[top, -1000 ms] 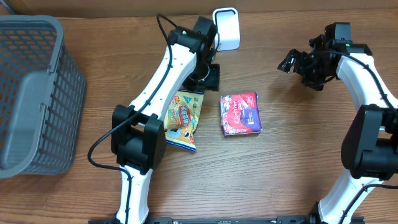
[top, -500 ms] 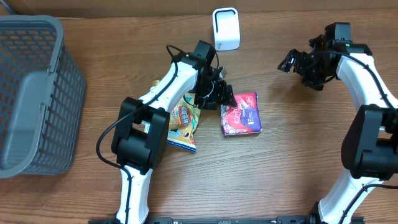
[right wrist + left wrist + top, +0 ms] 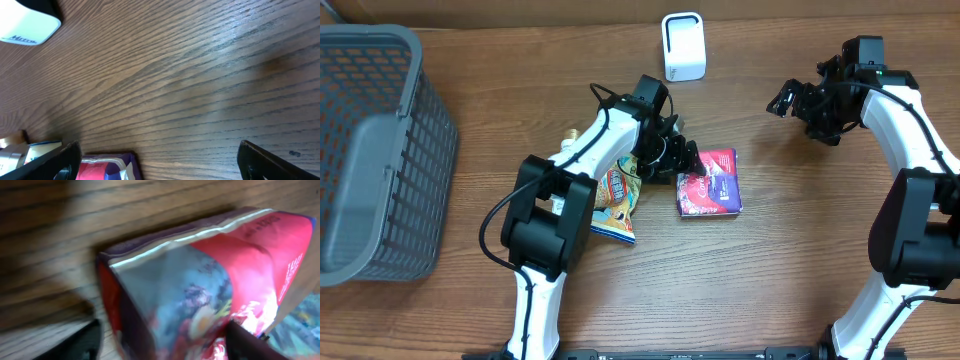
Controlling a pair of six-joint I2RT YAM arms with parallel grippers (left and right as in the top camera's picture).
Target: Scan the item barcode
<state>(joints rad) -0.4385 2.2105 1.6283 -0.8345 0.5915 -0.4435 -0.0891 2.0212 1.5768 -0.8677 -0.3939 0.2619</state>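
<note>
Since the earlier overhead view, my left arm has swung away from the scanner and come down over the red and purple glossy packet (image 3: 708, 182). That packet lies flat on the brown wooden desk (image 3: 800, 270), about midway across it and nearer my side than the scanner.

My left end effector (image 3: 678, 160) sits at the packet's left end. In the wrist view its fingers stand partway apart with that end of the packet (image 3: 210, 280) between them. The view is blurred, so I cannot tell whether the pads touch the foil. Nothing is lifted.

I judge the task barely begun. The packet is not yet held, raised or turned toward the white box-shaped barcode scanner (image 3: 683, 46) at the far edge, and I cannot see its barcode.

Just left of the packet, partly under my left arm, lies a yellow and blue snack bag (image 3: 617, 195), so a sideways slip could drag it. The stretch from packet to scanner is bare wood. My right end effector (image 3: 790, 100) hangs fully spread and empty, well off to the right. The grey plastic mesh basket (image 3: 370, 150) stands far left, out of the way.
</note>
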